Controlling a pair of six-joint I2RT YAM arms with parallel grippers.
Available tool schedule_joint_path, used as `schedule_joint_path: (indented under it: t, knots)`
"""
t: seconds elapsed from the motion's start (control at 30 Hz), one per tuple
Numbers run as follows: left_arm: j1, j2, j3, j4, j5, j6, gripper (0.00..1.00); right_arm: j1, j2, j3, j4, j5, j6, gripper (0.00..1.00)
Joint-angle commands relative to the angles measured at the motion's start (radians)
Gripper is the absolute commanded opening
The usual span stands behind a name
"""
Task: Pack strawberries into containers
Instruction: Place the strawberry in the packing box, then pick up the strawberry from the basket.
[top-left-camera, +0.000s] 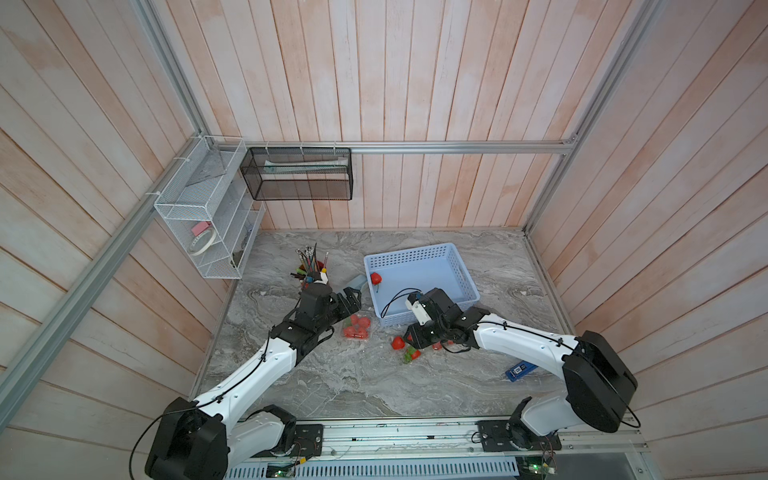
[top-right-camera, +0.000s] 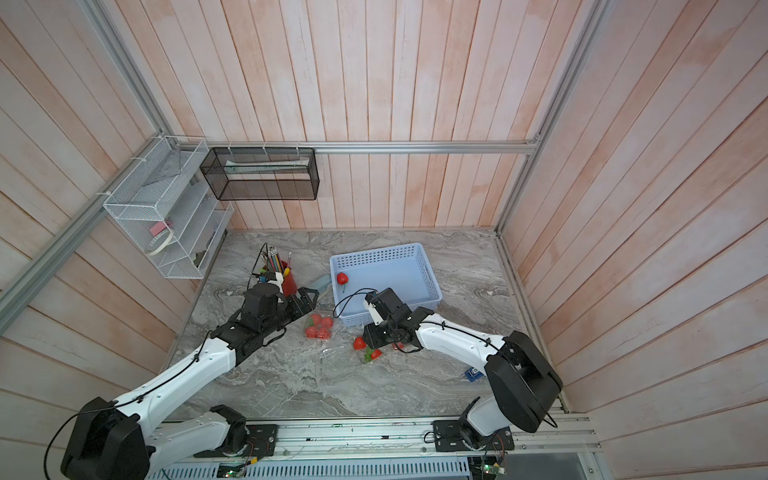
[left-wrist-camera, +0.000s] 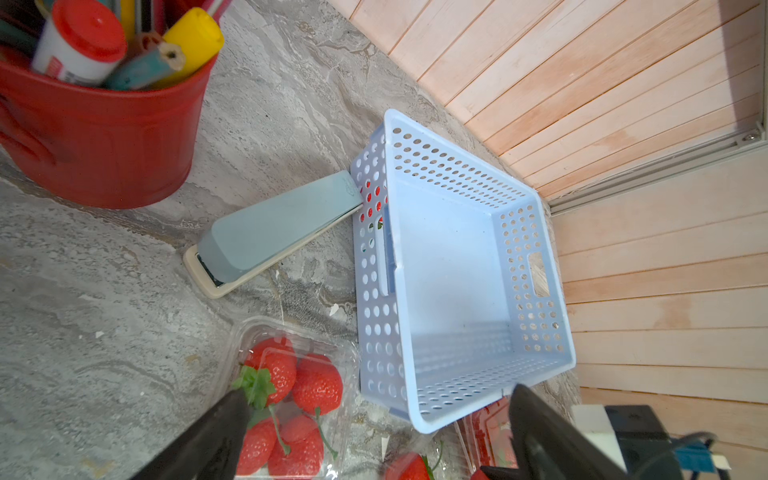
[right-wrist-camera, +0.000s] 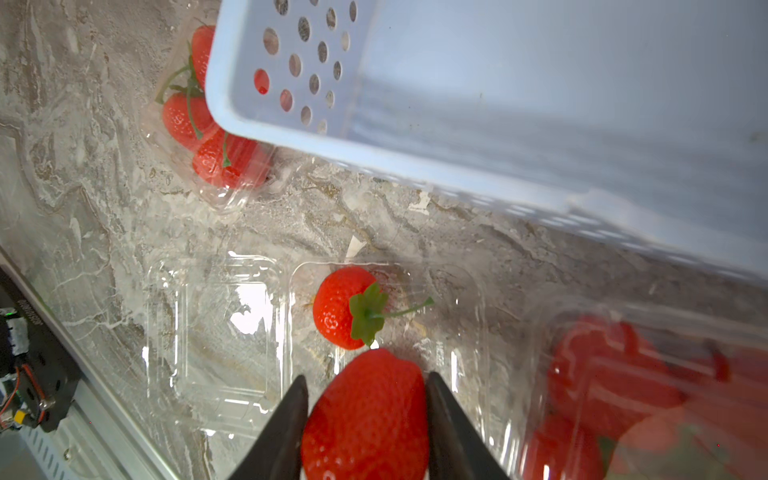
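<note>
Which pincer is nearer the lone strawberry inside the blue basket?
Left. The left pincer hangs open just outside the basket wall beside that strawberry; the right pincer grips another berry over a clamshell farther off.

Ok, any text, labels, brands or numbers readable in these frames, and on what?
No text reads clearly.
Glue stick in the red cup: red print on its white label, blurred.
Stapler: embossed mark near its tip, illegible.
Blue item on the table: black-and-white label, too small.
Black part at the table edge: white characters, too blurred.
</note>
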Motion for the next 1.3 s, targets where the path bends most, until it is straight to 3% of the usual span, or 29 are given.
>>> schedule_joint_path:
  t: [0.0,0.27,0.43,0.63,1.03,1.27]
  knots:
    - [-0.006,0.014,-0.003,0.012,-0.006,0.019,1.00,0.004,0.031,0.013,0.042,0.021,0.015,0.47]
    - [-0.005,0.044,0.008,0.026,-0.004,0.042,0.99,0.004,0.061,0.036,0.027,0.066,0.009,0.55]
    - [-0.002,0.056,0.022,0.026,-0.009,0.066,1.00,0.004,0.028,0.099,-0.015,0.065,-0.023,0.52]
    - [-0.001,0.080,0.023,0.047,-0.007,0.077,1.00,-0.008,0.008,0.238,-0.017,0.153,-0.081,0.51]
    - [0.002,0.157,0.051,0.075,0.008,0.109,0.99,-0.133,0.309,0.514,0.043,0.091,-0.150,0.51]
    - [0.026,0.233,0.081,0.093,0.033,0.137,0.99,-0.150,0.521,0.699,0.023,0.105,-0.205,0.52]
